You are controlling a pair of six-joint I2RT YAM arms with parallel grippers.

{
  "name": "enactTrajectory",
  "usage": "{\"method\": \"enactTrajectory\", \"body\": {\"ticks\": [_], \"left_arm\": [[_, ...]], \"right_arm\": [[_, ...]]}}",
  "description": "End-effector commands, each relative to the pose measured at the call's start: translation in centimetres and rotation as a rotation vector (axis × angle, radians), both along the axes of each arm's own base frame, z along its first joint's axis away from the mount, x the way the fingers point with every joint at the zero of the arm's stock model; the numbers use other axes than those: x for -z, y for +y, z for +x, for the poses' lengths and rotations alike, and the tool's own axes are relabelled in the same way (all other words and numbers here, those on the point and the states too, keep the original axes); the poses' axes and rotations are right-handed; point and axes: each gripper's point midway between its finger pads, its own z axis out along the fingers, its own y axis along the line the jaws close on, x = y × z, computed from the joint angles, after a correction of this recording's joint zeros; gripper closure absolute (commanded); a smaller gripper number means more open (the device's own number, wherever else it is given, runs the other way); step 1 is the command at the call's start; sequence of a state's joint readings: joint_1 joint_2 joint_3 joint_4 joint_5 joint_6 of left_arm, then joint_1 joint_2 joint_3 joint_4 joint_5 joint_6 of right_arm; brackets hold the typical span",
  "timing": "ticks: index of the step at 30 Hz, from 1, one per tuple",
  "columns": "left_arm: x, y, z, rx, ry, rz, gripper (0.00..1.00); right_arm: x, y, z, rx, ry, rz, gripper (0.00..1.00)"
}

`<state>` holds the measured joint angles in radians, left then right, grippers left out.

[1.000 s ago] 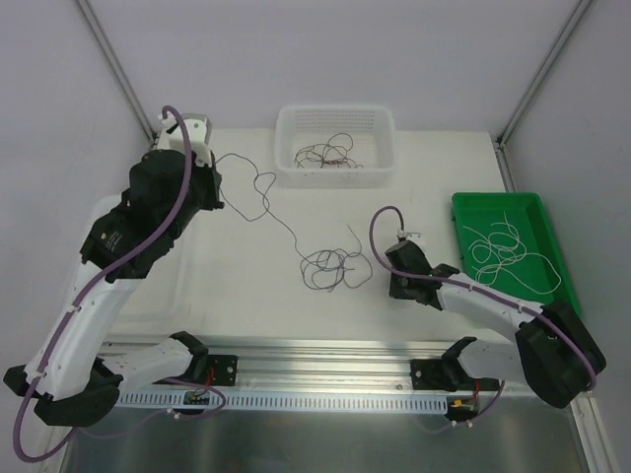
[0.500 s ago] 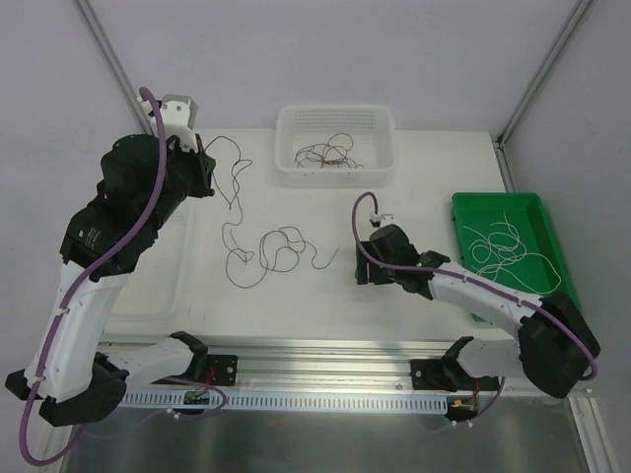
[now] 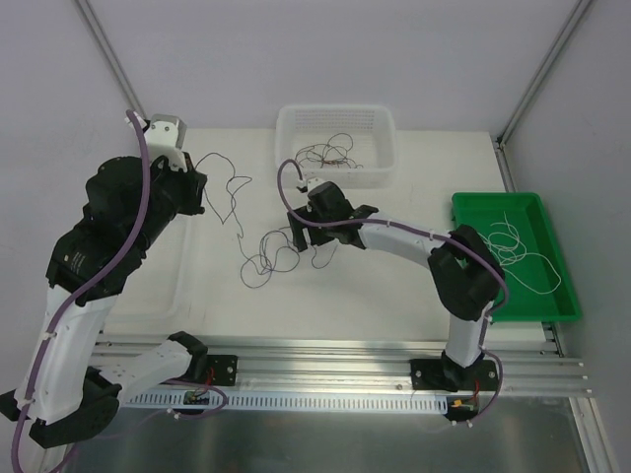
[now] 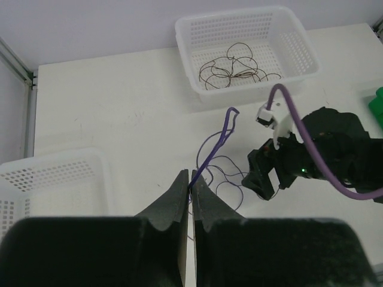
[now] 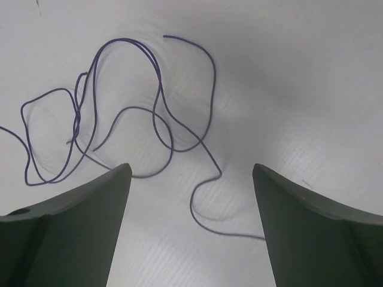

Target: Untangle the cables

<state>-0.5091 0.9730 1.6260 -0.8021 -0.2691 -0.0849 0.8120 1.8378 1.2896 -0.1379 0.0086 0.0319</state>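
- Roughly mid-counter (image 3: 434, 168): thin, floppy purplish cable (image 5: 157, 113), sprawled in slack loops that cross one another, one free end showing in the right wrist view.
- Smooth, matt white surface underneath.
- One stretch of that cable raised off the surface toward the left edge, pinched between the dark, tapered fingers of the left gripper (image 4: 191, 182), pressed tightly together on it.
- Right gripper (image 5: 191, 167) over the loops: two broad, dark, wedge-shaped fingers spread wide, clamped on nothing, only the cable lying on the surface between them.
- At the middle of the far edge: white basket (image 3: 335, 110), rectangular with rounded corners, walls of perforated plastic, holding a small tangle of dark cables (image 3: 330, 155).
- At the right edge: shallow green tray (image 3: 498, 197), glossy plastic, rectangular, with white cables (image 3: 518, 251) curled loosely inside.
- Right arm's elbow in front of the tray's left side in the top view, hiding part of it.
- Near the left edge: second perforated basket (image 4: 54, 173), also white, its near part hidden behind the left gripper's dark body in the wrist view.
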Motion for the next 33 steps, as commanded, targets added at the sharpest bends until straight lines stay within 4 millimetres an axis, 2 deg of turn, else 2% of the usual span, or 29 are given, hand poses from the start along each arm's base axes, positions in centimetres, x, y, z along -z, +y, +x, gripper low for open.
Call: {"method": "enactTrajectory", "body": {"ticks": [1, 2, 7, 13, 16, 17, 18, 19, 20, 21, 22, 24, 25, 27, 28, 30, 31, 32, 33], "left_arm": [[-0.3, 0.5, -0.1, -0.012, -0.024, 0.014, 1.00], [-0.3, 0.5, -0.2, -0.012, -0.024, 0.013, 1.00], [-0.2, 0.7, -0.2, -0.019, -0.022, 0.016, 1.00], [0.5, 0.8, -0.2, -0.027, -0.007, 0.013, 1.00], [0.6, 1.0, -0.2, -0.038, -0.007, 0.011, 1.00], [0.6, 1.1, -0.3, -0.041, -0.009, 0.011, 1.00], [0.6, 1.2, -0.3, -0.049, -0.008, 0.013, 1.00], [0.7, 1.5, -0.3, -0.060, -0.010, 0.016, 1.00], [0.8, 1.6, -0.4, -0.068, -0.010, 0.019, 1.00], [0.9, 1.7, -0.3, -0.075, -0.007, 0.023, 1.00], [0.9, 2.0, -0.2, -0.092, -0.009, 0.029, 1.00], [1.1, 2.3, -0.1, -0.103, -0.006, 0.040, 1.00], [1.1, 2.5, -0.1, -0.117, -0.009, 0.048, 1.00], [1.0, 2.9, 0.1, -0.137, -0.012, 0.061, 1.00], [0.9, 3.3, 0.1, -0.156, -0.016, 0.070, 1.00], [0.6, 3.7, 0.1, -0.174, -0.027, 0.082, 1.00], [0.5, 3.8, 0.1, -0.180, -0.030, 0.084, 1.00], [0.2, 4.2, 0.1, -0.198, -0.038, 0.089, 1.00], [-0.1, 4.4, 0.1, -0.206, -0.045, 0.094, 1.00]], "right_arm": [[-0.3, 2.9, 0.6, -0.121, -0.025, 0.009, 0.13], [1.1, 3.3, 0.5, -0.140, -0.011, -0.016, 0.13], [2.9, 4.7, 0.4, -0.178, -0.024, -0.085, 0.13], [6.0, 4.2, 0.3, -0.177, -0.006, -0.181, 0.17], [7.5, 3.4, 0.1, -0.163, 0.010, -0.234, 0.28], [7.8, 3.0, 0.1, -0.148, 0.011, -0.252, 0.42], [8.1, 2.4, 0.1, -0.136, 0.010, -0.273, 0.51], [8.4, 1.2, 0.3, -0.101, -0.002, -0.316, 0.63], [8.6, 0.4, 0.2, -0.074, -0.005, -0.338, 0.86], [8.6, -0.4, 0.2, -0.053, -0.011, -0.363, 0.93], [8.7, -2.3, 0.2, -0.011, -0.028, -0.414, 0.99], [8.5, -4.4, 0.0, 0.044, -0.035, -0.456, 0.99], [8.4, -6.7, -0.3, 0.085, -0.030, -0.483, 0.99], [8.3, -9.3, -0.8, 0.156, -0.002, -0.487, 0.99], [8.4, -12.2, -1.1, 0.206, 0.020, -0.504, 0.99], [8.4, -15.4, -1.7, 0.304, 0.059, -0.508, 0.99], [8.3, -17.7, -1.4, 0.370, 0.074, -0.515, 0.99], [8.3, -19.6, -2.4, 0.400, 0.093, -0.526, 0.99], [8.5, -21.3, -2.5, 0.438, 0.125, -0.520, 0.99]]}}
